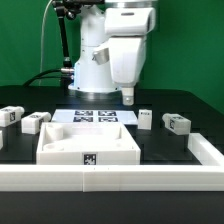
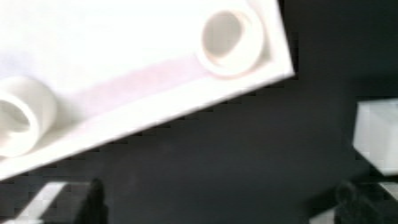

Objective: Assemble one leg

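Several small white legs with marker tags lie on the black table: two at the exterior view's left [image 1: 10, 116] [image 1: 35, 122] and two at its right [image 1: 146, 119] [image 1: 178, 123]. My gripper [image 1: 128, 97] hangs above the table, just behind the large white panel [image 1: 88, 143] and close to the nearer right leg. In the wrist view the gripper [image 2: 214, 205] is open and empty, with dark fingertips [image 2: 63, 205] at the frame's edges. The panel's corner [image 2: 143, 70] with two rimmed recesses fills much of that view. Part of a white leg [image 2: 379, 130] shows at its edge.
The marker board [image 1: 95, 117] lies flat behind the panel, in front of the arm's base. A white raised wall [image 1: 110, 178] runs along the table's front and up the exterior view's right side.
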You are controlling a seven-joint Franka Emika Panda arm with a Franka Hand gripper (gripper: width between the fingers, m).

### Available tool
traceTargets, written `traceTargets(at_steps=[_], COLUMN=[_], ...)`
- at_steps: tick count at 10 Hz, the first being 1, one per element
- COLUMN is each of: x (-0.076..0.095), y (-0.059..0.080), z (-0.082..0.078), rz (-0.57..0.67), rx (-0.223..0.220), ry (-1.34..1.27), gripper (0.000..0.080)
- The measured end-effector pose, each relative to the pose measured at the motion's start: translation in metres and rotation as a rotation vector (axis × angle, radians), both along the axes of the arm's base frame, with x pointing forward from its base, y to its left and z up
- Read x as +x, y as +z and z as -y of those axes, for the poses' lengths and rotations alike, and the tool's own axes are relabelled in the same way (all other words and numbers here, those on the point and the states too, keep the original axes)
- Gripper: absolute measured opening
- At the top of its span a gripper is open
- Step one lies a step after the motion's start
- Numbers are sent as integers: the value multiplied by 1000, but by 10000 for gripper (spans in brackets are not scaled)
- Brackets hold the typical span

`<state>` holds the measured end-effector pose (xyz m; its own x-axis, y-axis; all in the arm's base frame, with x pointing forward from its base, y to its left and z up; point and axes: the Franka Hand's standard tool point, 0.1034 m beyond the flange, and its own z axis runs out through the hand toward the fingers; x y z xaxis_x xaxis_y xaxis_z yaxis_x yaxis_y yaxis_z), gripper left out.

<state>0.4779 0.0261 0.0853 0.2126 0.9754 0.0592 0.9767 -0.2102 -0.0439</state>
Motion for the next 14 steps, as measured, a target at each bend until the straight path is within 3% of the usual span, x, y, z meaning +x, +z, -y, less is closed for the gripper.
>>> traceTargets(at_steps=[3, 8, 11, 14], x=[-3, -2, -16, -24], y=[-7, -8, -33, -57], z=[35, 39, 59, 59], rz=[34, 46, 125, 134], rx=[-3, -10, -54, -56], ry=[30, 52, 271, 314], gripper=[650, 650, 650, 650])
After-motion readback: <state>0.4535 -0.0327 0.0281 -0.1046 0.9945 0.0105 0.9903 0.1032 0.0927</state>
